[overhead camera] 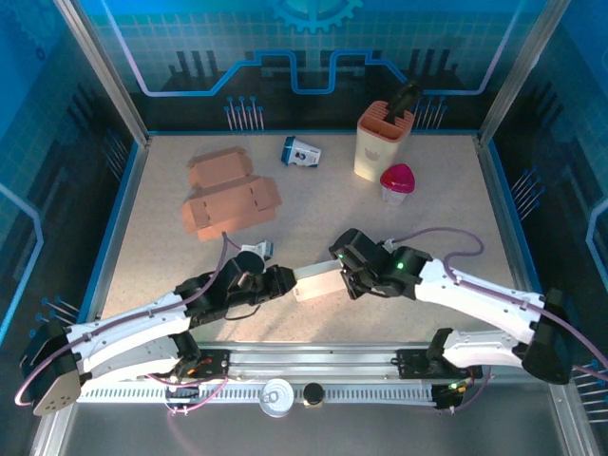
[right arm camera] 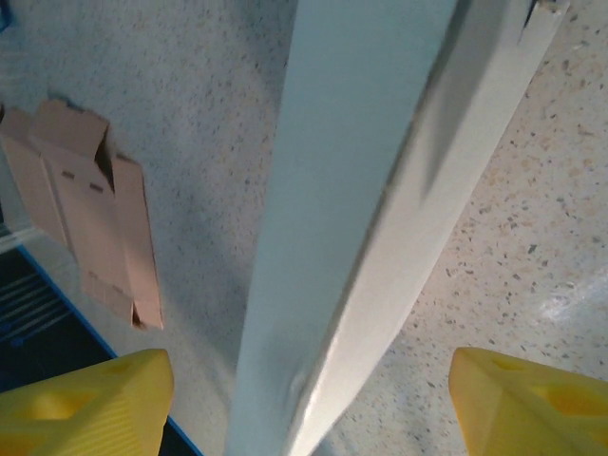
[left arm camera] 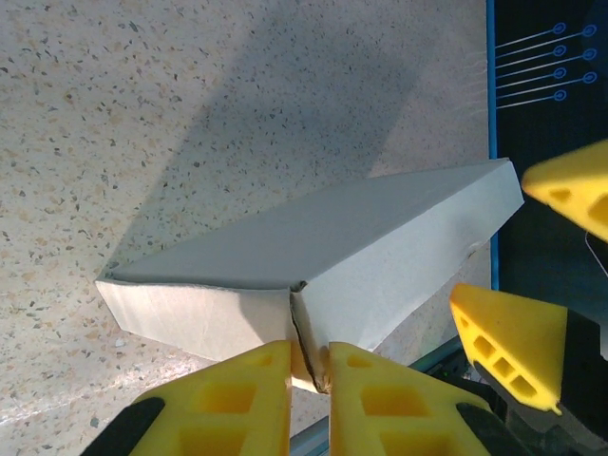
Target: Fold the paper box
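The white paper box (overhead camera: pixel 318 282) lies near the front middle of the table, between the two arms. In the left wrist view the box (left arm camera: pixel 332 247) is a flat closed wedge, and my left gripper (left arm camera: pixel 310 356) is shut on the seam edge at its near corner. At the box's left end is my left gripper (overhead camera: pixel 285 282). My right gripper (overhead camera: pixel 347 280) is at the right end, open. Its yellow fingers (left arm camera: pixel 508 342) stand apart beside the box's far end. In the right wrist view the box (right arm camera: pixel 361 190) runs between the wide-apart jaws of my right gripper (right arm camera: pixel 309 366).
A flat brown cardboard box (overhead camera: pixel 231 195) lies at the back left, also seen as brown cardboard (right arm camera: pixel 90 209). A small blue-white carton (overhead camera: pixel 300 151), a beige holder (overhead camera: pixel 384 141) and a pink-lidded cup (overhead camera: pixel 397 182) stand at the back. A tin can (overhead camera: pixel 277 394) sits by the front rail.
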